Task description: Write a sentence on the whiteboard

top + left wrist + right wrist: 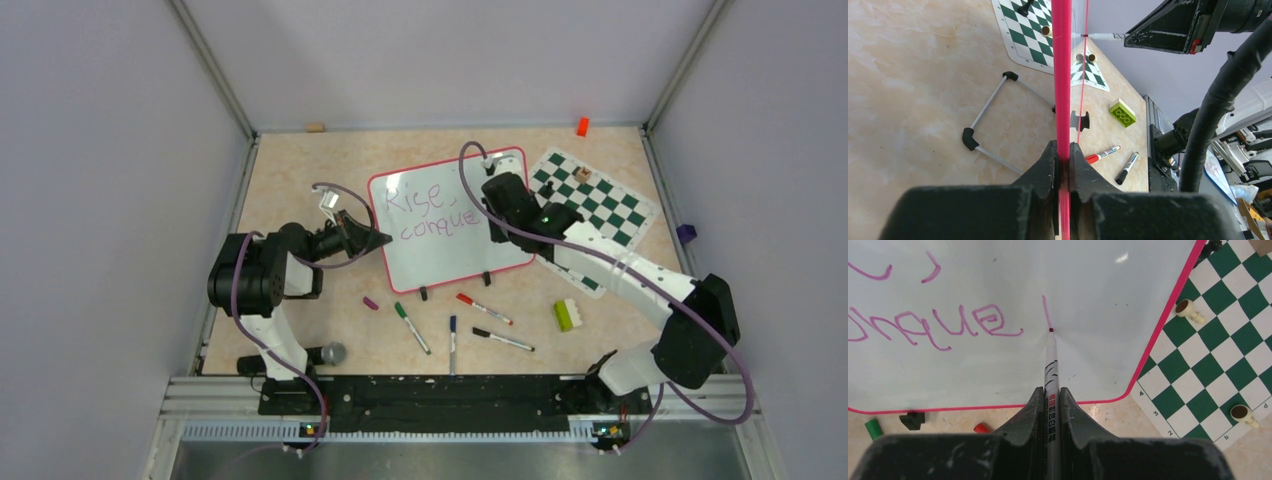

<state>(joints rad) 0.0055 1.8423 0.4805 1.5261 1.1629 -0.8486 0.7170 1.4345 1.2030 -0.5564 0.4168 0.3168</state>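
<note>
Right pincer (1050, 392), jaws closed tight on a marker (1050, 365), presses the tip straight ahead of its fingers onto the whiteboard (1088, 280), while the left pincer (1063, 150) is shut on the board's red rim (1062, 75) at the opposite edge, bracing it. Left of the right pincer's tip, the sentence (948, 325) reads "Rise," above "conque". At the tip a short stroke (1046, 310) begins the next letter, so I judge the writing about halfway: that word unfinished, bare board between it and the pincer.
</note>
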